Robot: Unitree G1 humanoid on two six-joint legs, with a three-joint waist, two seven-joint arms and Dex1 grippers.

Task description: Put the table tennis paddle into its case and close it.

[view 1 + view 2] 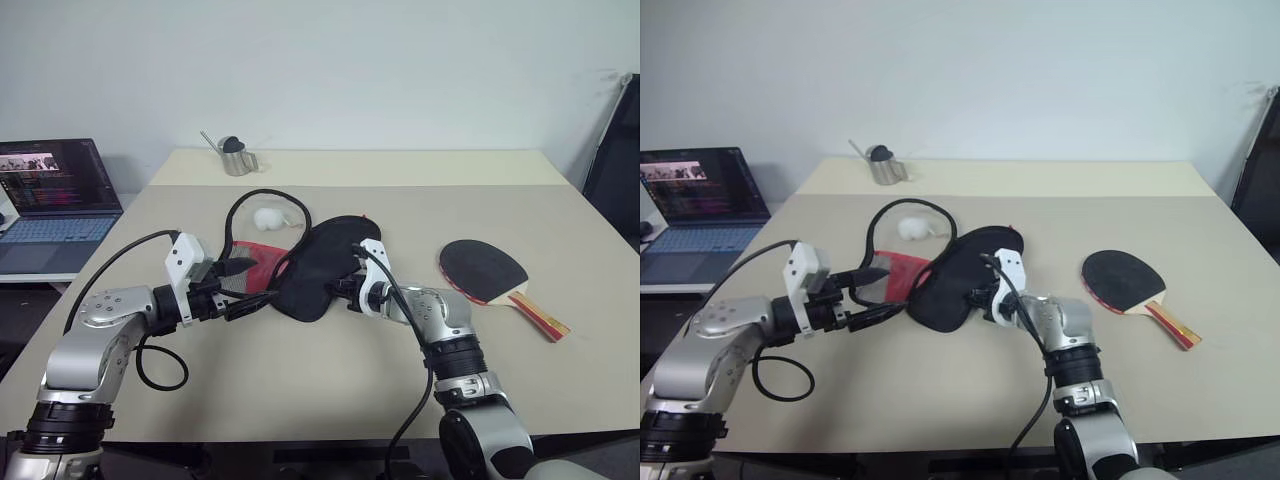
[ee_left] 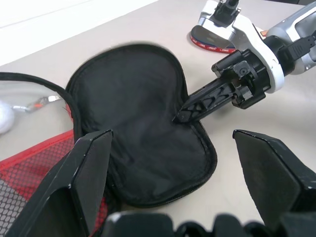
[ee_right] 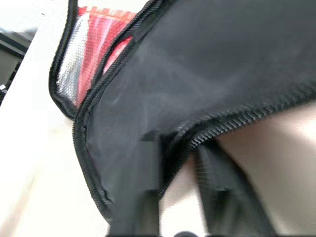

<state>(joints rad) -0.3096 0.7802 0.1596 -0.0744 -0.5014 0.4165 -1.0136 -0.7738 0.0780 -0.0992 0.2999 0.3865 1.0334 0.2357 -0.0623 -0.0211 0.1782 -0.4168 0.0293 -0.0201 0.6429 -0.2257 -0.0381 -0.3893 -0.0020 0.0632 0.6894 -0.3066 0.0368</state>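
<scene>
The table tennis paddle [image 1: 485,270] lies flat on the table to the right, black face up, with its striped handle pointing toward the right front. The case [image 1: 318,265] lies open at the table's middle, its black flap spread out and a red mesh panel [image 1: 258,272] on its left side. My right gripper [image 1: 342,285] is shut on the case's zipper edge [image 3: 232,126] at the right side of the flap. Over the red mesh side, my left gripper [image 2: 177,168] stands open and holds nothing.
A white ball [image 1: 268,217] lies within the black rim of the case's left half. A metal cup [image 1: 238,158] stands at the table's far side. An open laptop [image 1: 55,200] sits on a lower desk at the left. A dark chair [image 1: 615,150] is at the right.
</scene>
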